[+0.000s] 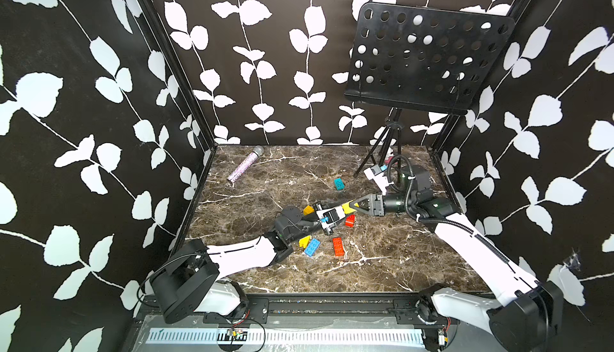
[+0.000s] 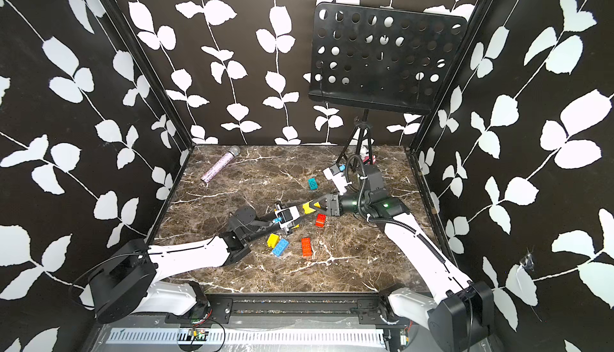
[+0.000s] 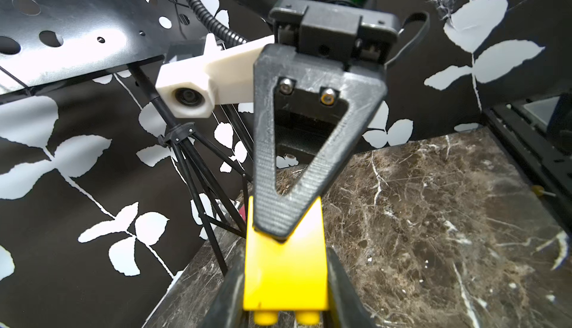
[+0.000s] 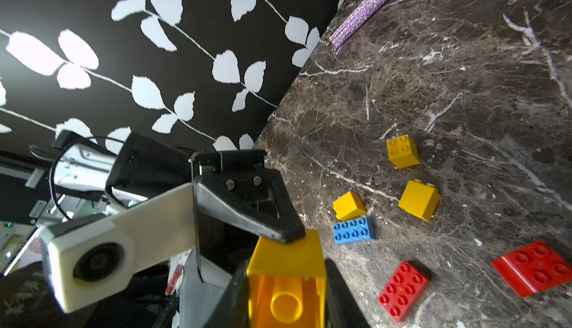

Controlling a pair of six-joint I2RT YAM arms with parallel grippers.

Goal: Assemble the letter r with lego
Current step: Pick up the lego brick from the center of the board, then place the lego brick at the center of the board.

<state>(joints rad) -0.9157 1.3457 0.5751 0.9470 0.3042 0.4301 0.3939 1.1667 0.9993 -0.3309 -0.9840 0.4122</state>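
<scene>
The held yellow brick (image 1: pixel 349 207) is over the middle of the surface (image 1: pixel 265 267), pinched from both sides at once. The right pincer (image 4: pixel 286 277) is nearly closed, its jaws flat on two opposite walls. The left pincer (image 3: pixel 285 261) stands narrow on the other pair and seems to touch both, though how firmly is unclear.

The brick is probably light, rigid and glossy, so a corner grip would likely slip. The flat walls are the place to hold it, which leaves the studs and the hollow underside free for mating.

The blue brick (image 1: pixel 311 246), long red brick (image 1: pixel 338 246), short red brick (image 1: pixel 350 220) and teal brick (image 1: pixel 339 184) lie loose.

In both top views the left arm covers most of one loose yellow brick. Neither wrist view shows the teal brick. The held brick is well clear of the surface.
</scene>
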